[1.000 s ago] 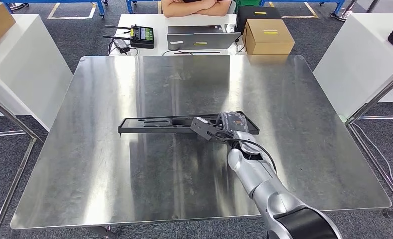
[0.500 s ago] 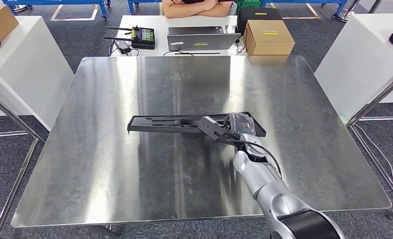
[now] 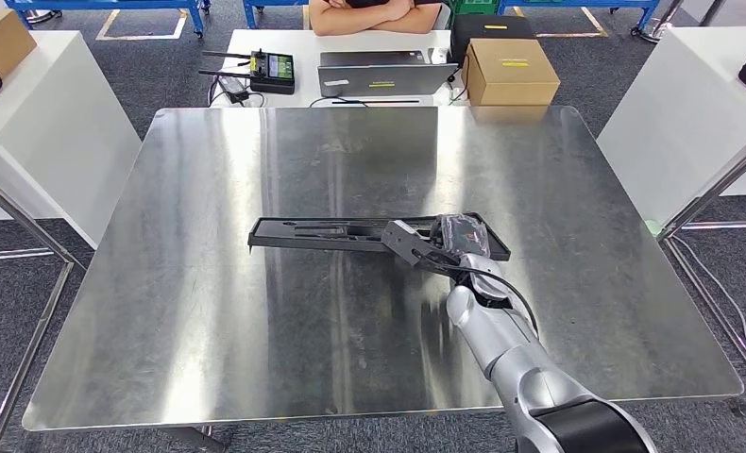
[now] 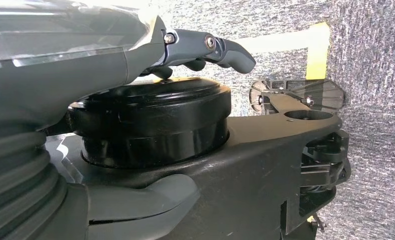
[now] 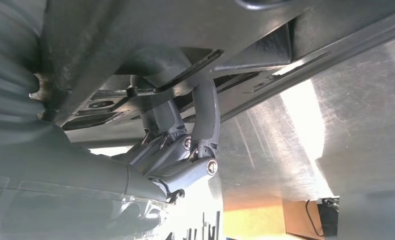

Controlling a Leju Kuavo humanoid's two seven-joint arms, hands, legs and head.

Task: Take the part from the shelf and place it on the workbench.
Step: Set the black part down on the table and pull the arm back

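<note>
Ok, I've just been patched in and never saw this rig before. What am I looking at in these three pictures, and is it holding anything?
The wide picture is the humanoid robot's own head view, looking down on a steel workbench. The silver arm coming up from below is its right arm, and its right hand grips the right end of a long, flat black part, which lies low across the bench; whether it already rests on the steel I cannot tell.

The right wrist view sits close behind that hand: dark fingers hook around the part's edge, bench beneath.

The left wrist view shows the left hand, holding nothing, hanging over carpet.

Beyond the bench stand a laptop, a cardboard box and a seated person.
</note>
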